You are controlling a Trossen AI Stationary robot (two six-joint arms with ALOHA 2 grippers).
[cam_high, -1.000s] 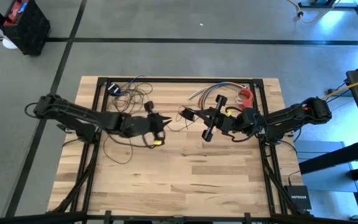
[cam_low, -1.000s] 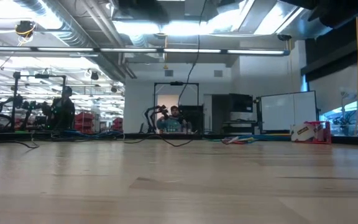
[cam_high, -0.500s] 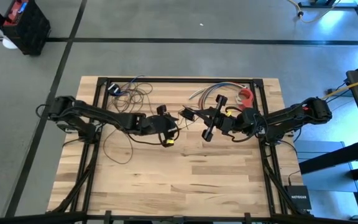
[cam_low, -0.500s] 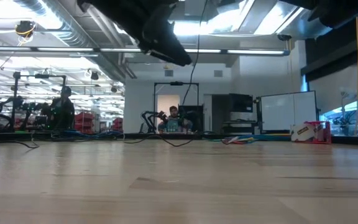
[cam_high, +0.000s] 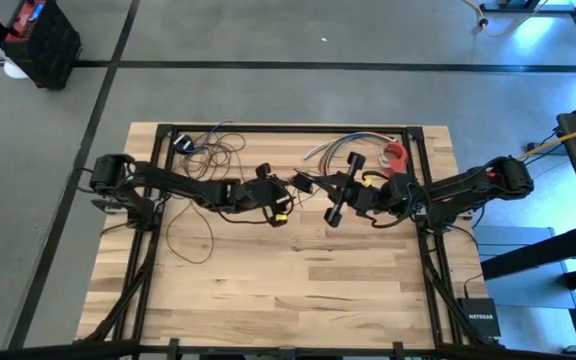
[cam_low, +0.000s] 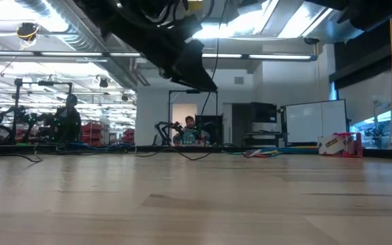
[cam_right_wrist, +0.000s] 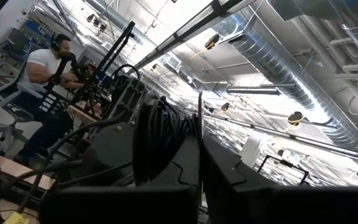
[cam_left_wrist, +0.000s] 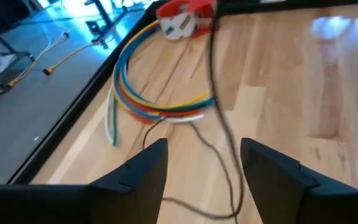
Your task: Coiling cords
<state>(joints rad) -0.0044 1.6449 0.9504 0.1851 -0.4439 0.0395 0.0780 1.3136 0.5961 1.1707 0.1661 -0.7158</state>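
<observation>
Your left tool (cam_high: 286,203) sits near the middle of the bench (cam_high: 298,280), reaching toward the right arm — its fingers (cam_left_wrist: 142,171) stand wide apart with nothing clamped between them. In the left wrist view the thin dark cord (cam_left_wrist: 219,118) runs down between those fingers, over the wood, without being pinched. Beyond it lies a curved bundle of coloured wires (cam_left_wrist: 148,102) and a red tape dispenser (cam_left_wrist: 182,15). Most of the cord lies in loose loops (cam_high: 203,150) by the bench's far left part and under the left arm. Your right tool (cam_high: 334,200) is closed — it holds a dark coil of cord (cam_right_wrist: 160,137) up off the bench, just beside the left tool.
</observation>
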